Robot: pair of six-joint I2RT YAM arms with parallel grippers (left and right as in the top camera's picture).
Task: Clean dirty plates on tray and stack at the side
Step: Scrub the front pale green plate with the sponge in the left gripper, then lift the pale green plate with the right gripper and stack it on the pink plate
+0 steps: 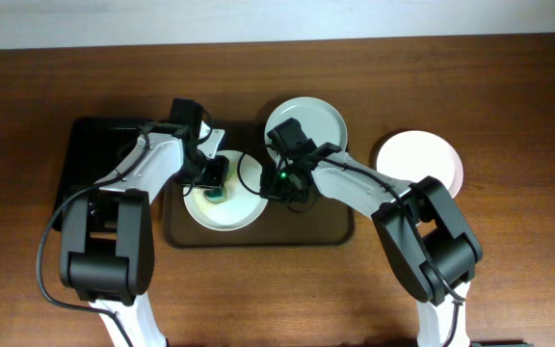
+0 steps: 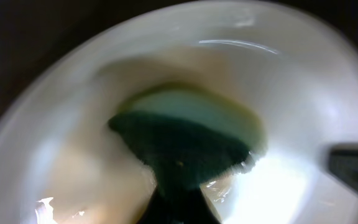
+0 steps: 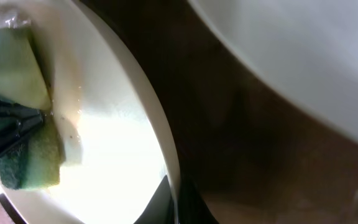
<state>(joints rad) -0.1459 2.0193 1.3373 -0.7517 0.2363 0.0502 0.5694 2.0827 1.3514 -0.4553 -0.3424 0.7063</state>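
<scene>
One white plate [image 1: 229, 214] lies on the brown tray [image 1: 326, 231]. My left gripper [image 1: 217, 185] is shut on a green-and-yellow sponge [image 1: 218, 197] and presses it onto that plate; the left wrist view shows the sponge [image 2: 185, 143] on the plate [image 2: 303, 93]. My right gripper [image 1: 279, 185] is shut on the plate's right rim [image 3: 165, 149], a finger on each side [image 3: 174, 200]. A second plate [image 1: 308, 118] sits at the tray's back. A third plate [image 1: 417, 161] lies on the table to the right.
A smaller black tray [image 1: 90, 159] lies left of the brown tray, under my left arm. The right wrist view shows the sponge [image 3: 27, 149], the second plate [image 3: 303, 56] and the tray floor [image 3: 260, 155]. My two arms stay apart over the tray.
</scene>
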